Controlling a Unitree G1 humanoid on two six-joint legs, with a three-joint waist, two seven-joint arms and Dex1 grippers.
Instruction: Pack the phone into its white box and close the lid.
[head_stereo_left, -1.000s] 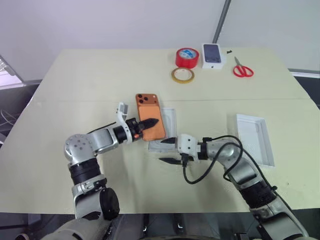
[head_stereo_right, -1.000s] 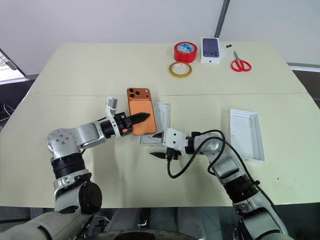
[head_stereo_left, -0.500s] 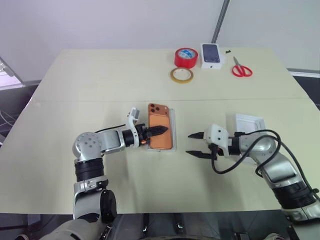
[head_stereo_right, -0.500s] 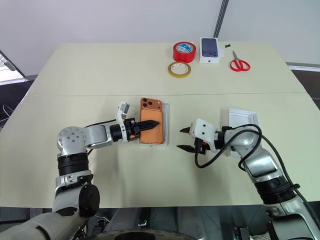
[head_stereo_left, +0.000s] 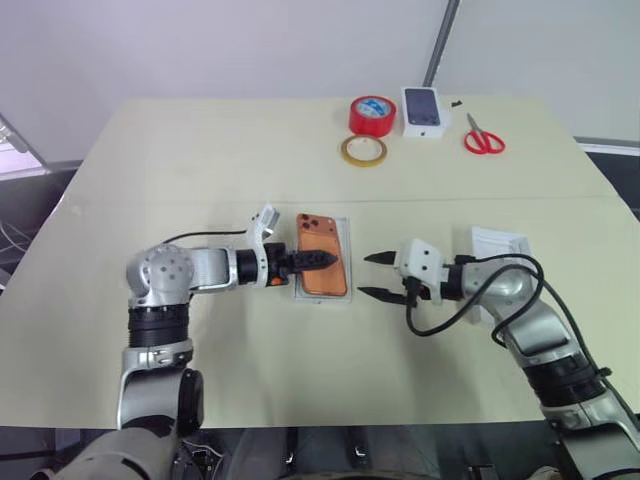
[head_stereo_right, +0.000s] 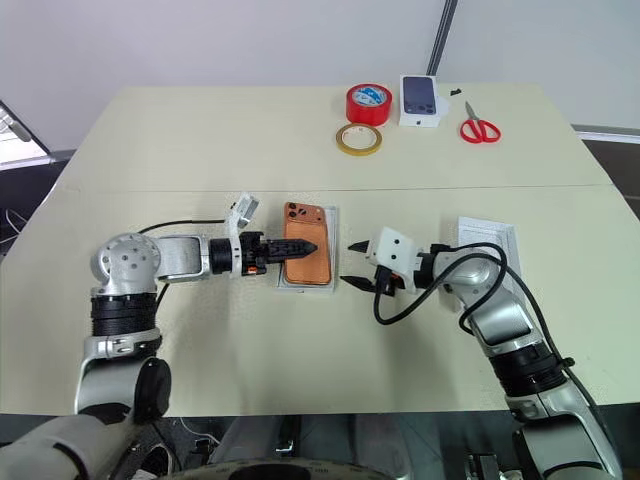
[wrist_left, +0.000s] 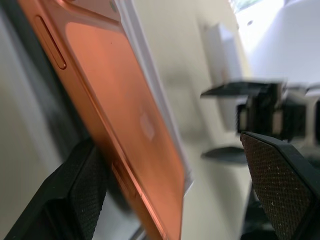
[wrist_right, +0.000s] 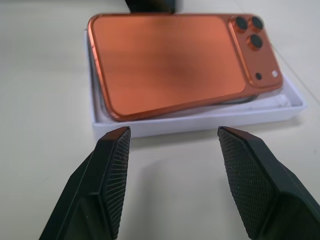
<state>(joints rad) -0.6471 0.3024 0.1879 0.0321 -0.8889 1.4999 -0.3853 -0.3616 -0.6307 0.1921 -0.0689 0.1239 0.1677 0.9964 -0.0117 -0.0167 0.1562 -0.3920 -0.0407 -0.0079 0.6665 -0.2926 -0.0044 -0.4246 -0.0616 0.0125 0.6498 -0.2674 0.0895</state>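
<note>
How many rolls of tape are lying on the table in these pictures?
2. The red tape roll lies at the far side, beside the small white box printed with a phone. The yellowish tape roll lies flat just in front of it.

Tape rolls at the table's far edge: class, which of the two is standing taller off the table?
The red tape roll, thick and wide. The yellowish tape roll in front of it is a thin, flat ring.

My fingers (wrist_right: 112, 175) stand spread apart above the table (wrist_right: 45, 75). Past them the phone (wrist_right: 175, 55) lies back up, tilted in the white box (wrist_right: 200, 122).
</note>
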